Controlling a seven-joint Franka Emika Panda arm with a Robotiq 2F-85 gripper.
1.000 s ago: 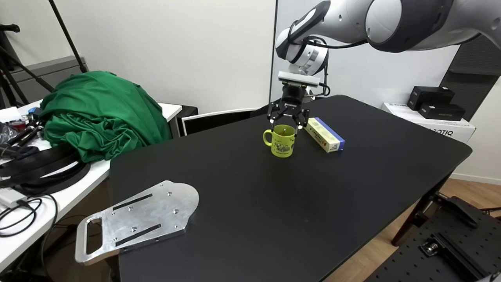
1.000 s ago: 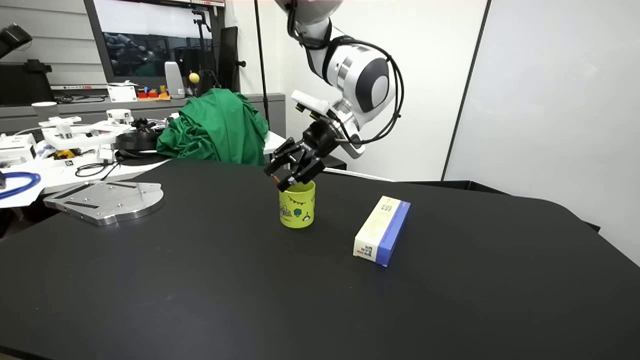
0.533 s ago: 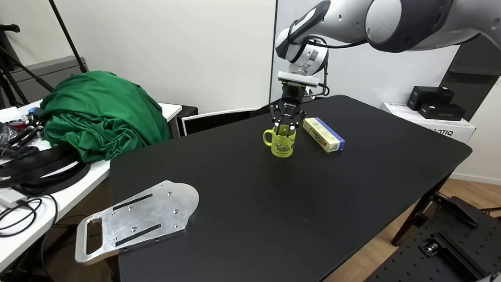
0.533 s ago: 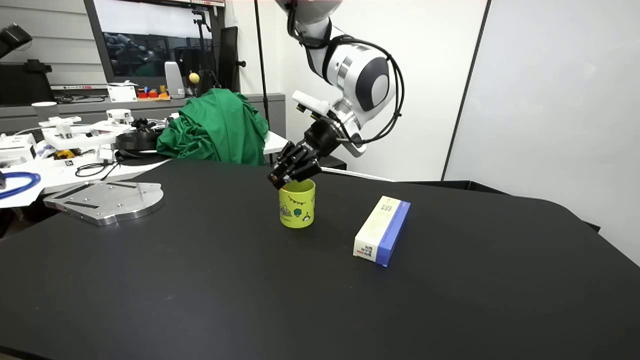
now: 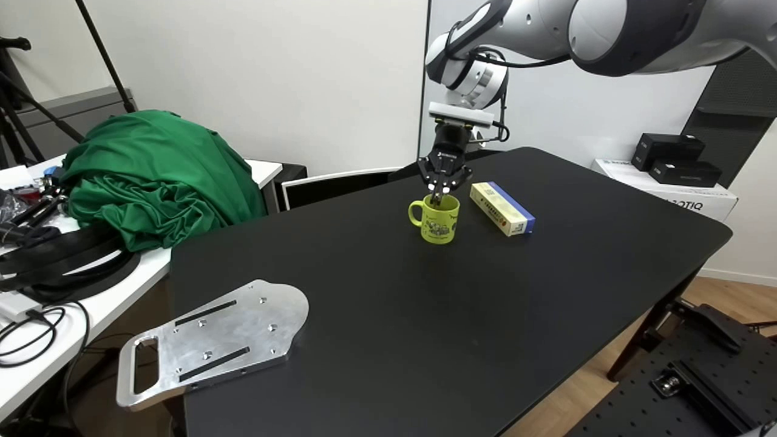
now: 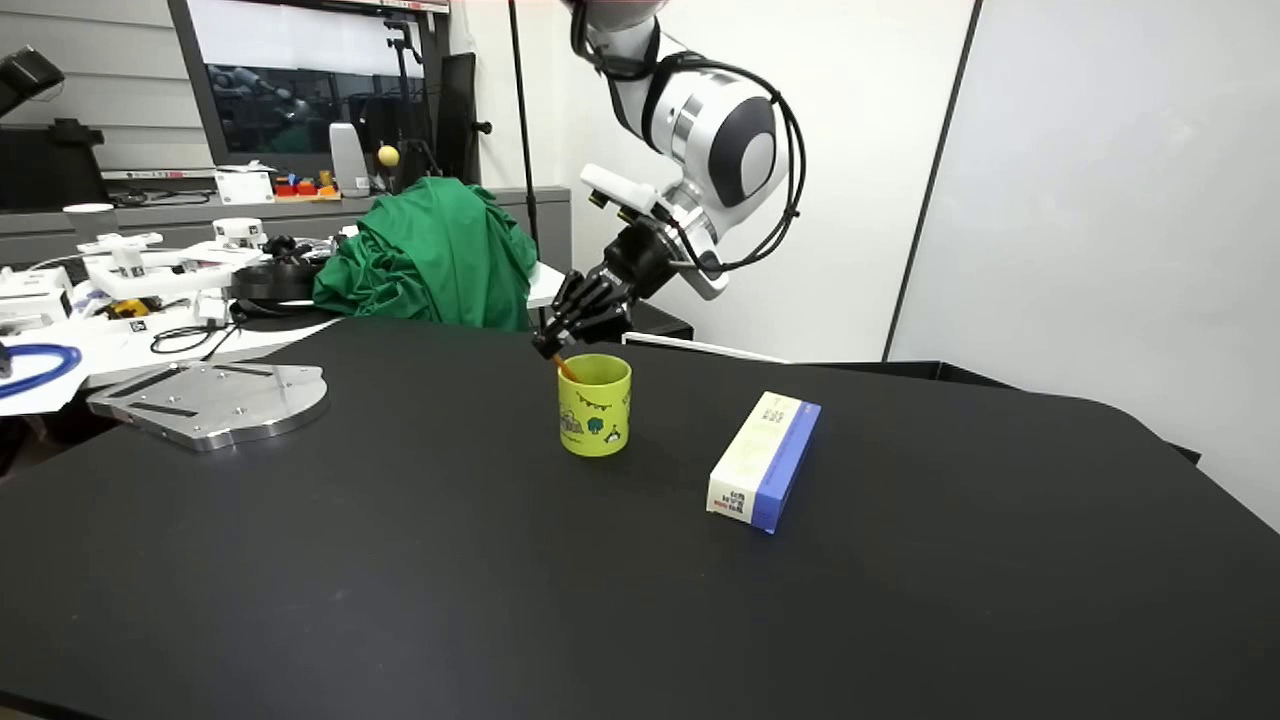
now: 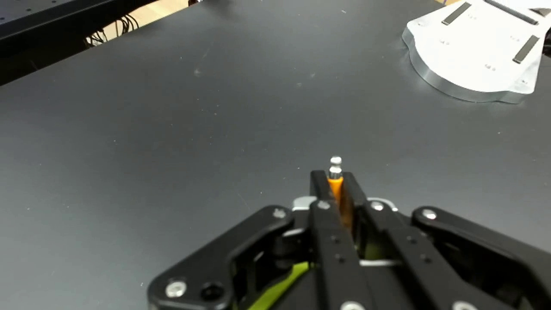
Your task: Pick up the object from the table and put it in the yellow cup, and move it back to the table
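Observation:
An orange stick [image 7: 336, 186] with a silver metal tip is pinched between the black fingers of my gripper [image 7: 335, 174]. Upright on the black table [image 5: 340, 291], the yellow cup [image 6: 594, 412] stands directly below the gripper, its handle showing in an exterior view [image 5: 415, 213]. Between fingertips and cup rim a short orange length of the stick is visible in an exterior view [image 6: 567, 370], slanting down into the cup; its lower end is hidden inside. Only slivers of the cup [image 7: 280, 286] show behind the gripper in the wrist view.
A blue, white and yellow box [image 6: 765, 462] lies close to the cup. The silver metal plate [image 5: 224, 337] sits at a table corner, overhanging the edge. A cluttered white desk with a green cloth [image 5: 158, 176] adjoins the table.
The jaws have gone from open to shut on the orange stick. The gripper has then risen a little, and part of the stick now shows above the cup rim. The cup has stayed put.

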